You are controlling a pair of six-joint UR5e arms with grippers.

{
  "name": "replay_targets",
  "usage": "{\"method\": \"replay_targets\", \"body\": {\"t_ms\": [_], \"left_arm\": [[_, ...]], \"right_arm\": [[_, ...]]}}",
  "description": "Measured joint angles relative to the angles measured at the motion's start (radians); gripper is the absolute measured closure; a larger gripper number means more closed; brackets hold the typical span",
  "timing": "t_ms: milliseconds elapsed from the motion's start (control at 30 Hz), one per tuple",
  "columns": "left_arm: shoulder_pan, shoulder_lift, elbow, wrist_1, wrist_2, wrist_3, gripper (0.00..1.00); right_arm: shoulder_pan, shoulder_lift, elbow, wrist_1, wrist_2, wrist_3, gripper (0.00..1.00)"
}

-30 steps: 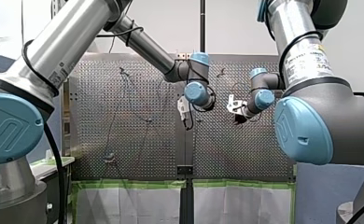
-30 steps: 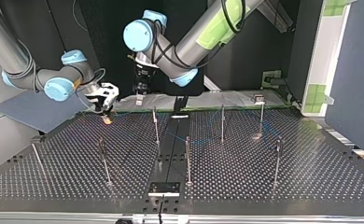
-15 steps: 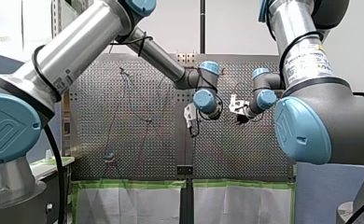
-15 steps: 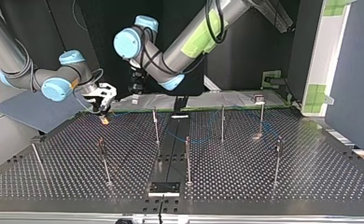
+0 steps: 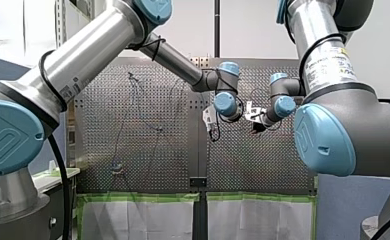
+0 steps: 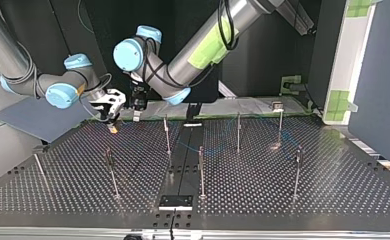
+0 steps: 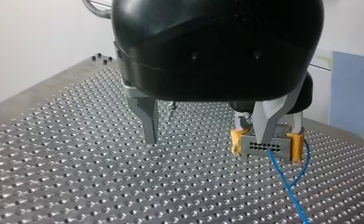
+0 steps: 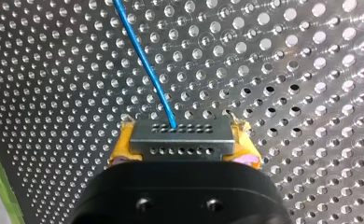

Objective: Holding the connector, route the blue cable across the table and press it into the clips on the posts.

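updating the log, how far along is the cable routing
Done: the grey multi-pin connector is clamped in my yellow-padded right gripper. In hand: my open left gripper hangs beside it. Left: the thin blue cable trails over the perforated metal table; the slim metal posts at the top view's left look bare; farther ones unclear.

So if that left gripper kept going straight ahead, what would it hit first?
Probably the table, right below the left gripper, whose fingers are open. The connector looks beside one finger rather than in line, though depth is hard to judge.

Bright, even light; the perforated table (image 8: 311,70) glints with small highlights
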Motion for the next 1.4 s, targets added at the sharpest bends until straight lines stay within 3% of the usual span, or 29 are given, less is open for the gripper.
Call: {"method": "replay_targets", "body": {"t_ms": [400,767,1100,1400], "left_arm": [[0.002,-0.086,0.071,-0.065,-0.024,0.005,0.00],[-0.001,-0.170,0.130,-0.059,-0.025,-0.010,0.00],[0.026,-0.255,0.223,-0.050,-0.047,-0.028,0.00],[0.030,-0.266,0.258,-0.069,-0.054,-0.042,0.00]], "right_arm": [[0.001,0.000,0.000,0.001,-0.015,0.001,1.00],[0.005,0.000,0.000,0.000,-0.021,-0.002,1.00],[0.005,0.000,0.000,-0.001,-0.025,-0.004,1.00],[0.004,0.000,-0.001,-0.001,-0.029,-0.004,1.00]]}}
